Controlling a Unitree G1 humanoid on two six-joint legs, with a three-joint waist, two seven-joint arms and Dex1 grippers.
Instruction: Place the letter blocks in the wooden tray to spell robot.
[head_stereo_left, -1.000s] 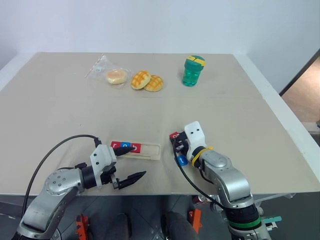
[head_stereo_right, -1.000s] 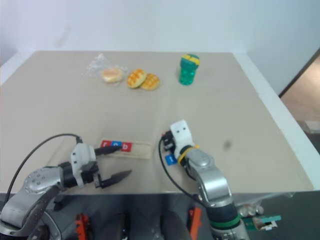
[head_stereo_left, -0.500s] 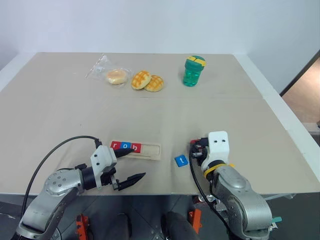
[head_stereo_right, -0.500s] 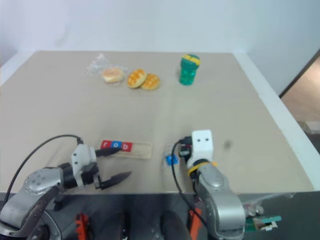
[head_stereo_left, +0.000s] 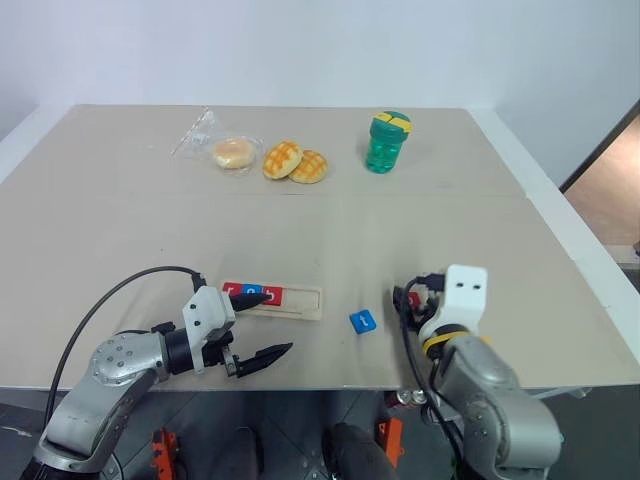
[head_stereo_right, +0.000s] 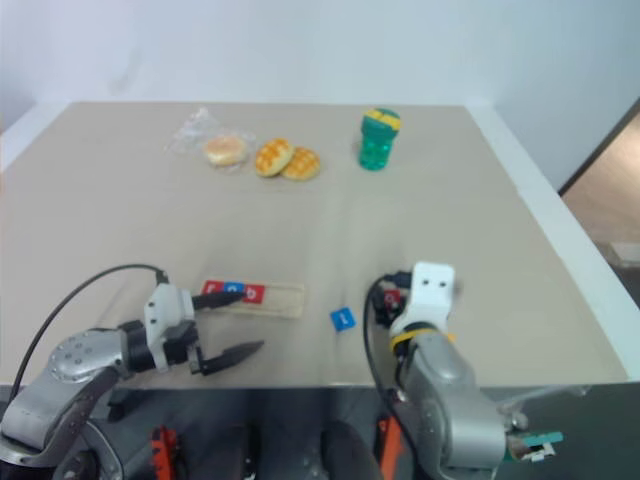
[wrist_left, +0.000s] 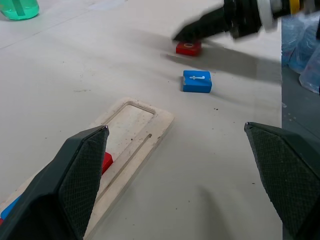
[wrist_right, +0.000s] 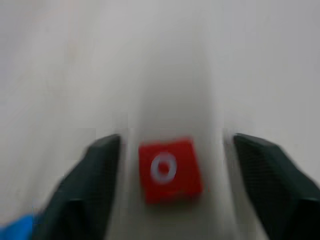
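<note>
Buns (head_stereo_left: 294, 162), green cup (head_stereo_left: 386, 142) far back, both fingers spread, red o block (wrist_right: 169, 170) between right fingers (wrist_right: 95, 185), unheld.

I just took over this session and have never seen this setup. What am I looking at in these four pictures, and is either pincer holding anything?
It is a two-armed humanoid robot at a table. The two wide pictures come from its head, looking down over the arms. The other two come from cameras on each wrist, looking along that pincer's fingers. On the table lie a wooden tray with three letter blocks at its left end, a loose blue t block and a loose red o block. At the far side are buns, a bagged bun and a green bottle. The left pincer is open and empty beside the tray. The right pincer is open, straddling the red o block, not gripping it.
</note>
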